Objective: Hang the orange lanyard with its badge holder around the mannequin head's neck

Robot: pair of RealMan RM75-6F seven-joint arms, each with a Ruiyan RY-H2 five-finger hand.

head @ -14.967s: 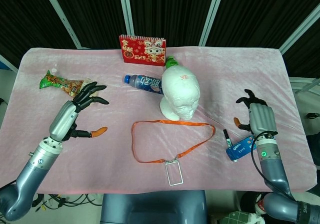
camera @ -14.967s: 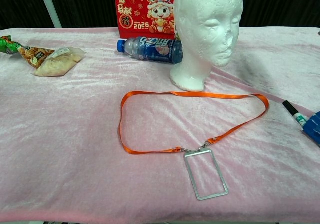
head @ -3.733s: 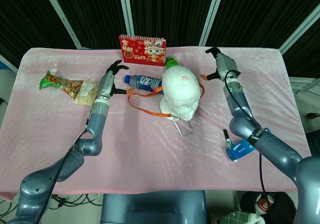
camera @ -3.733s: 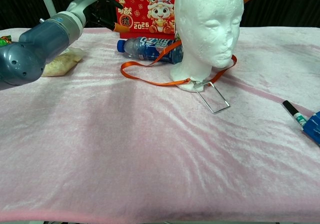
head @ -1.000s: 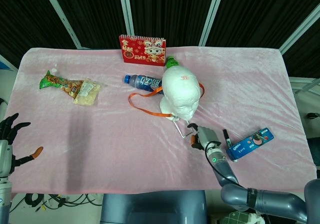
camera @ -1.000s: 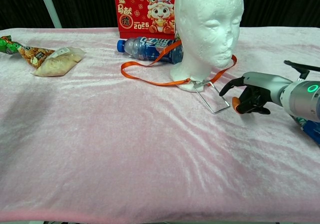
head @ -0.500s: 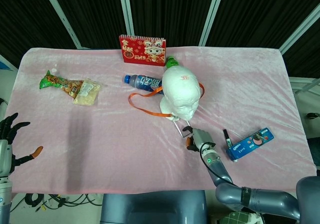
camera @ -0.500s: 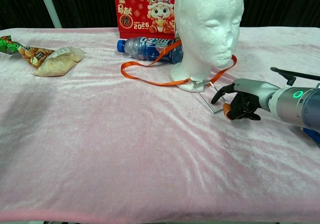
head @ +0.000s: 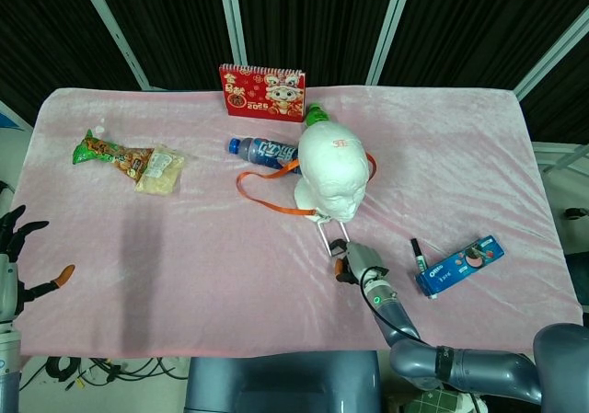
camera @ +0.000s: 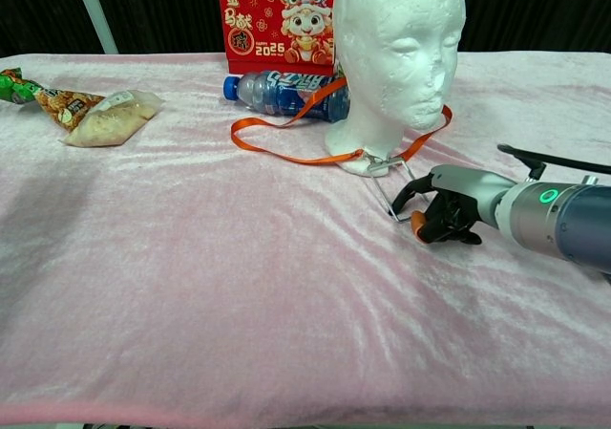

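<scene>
The orange lanyard (camera: 286, 152) is already looped around the neck of the white foam mannequin head (camera: 401, 37); one side trails as a slack loop on the cloth on the side of the head's base facing the left arm, in front of the water bottle (camera: 286, 93). The badge holder (camera: 393, 188), a clear frame clipped to the strap, lies on the table just in front of the head's base, its long axis running from the clip out toward the robot.

The right hand (camera: 441, 204) is by far the nearer one. It sits at the badge holder's outer end, fingers curled down over the frame's far edge. Whether they actually grip the frame or only touch it cannot be told from either view. The left hand (head: 14, 257) hangs far off, at the table's left edge, fingers spread and holding nothing.

Readable writing: the red desk calendar (camera: 277, 20) behind the head shows "2026" beside a cartoon figure. The blue packet (head: 457, 264) lying well off from the head on the right hand's side seems to read "OREO". The bottle's label is too blurred to read.
</scene>
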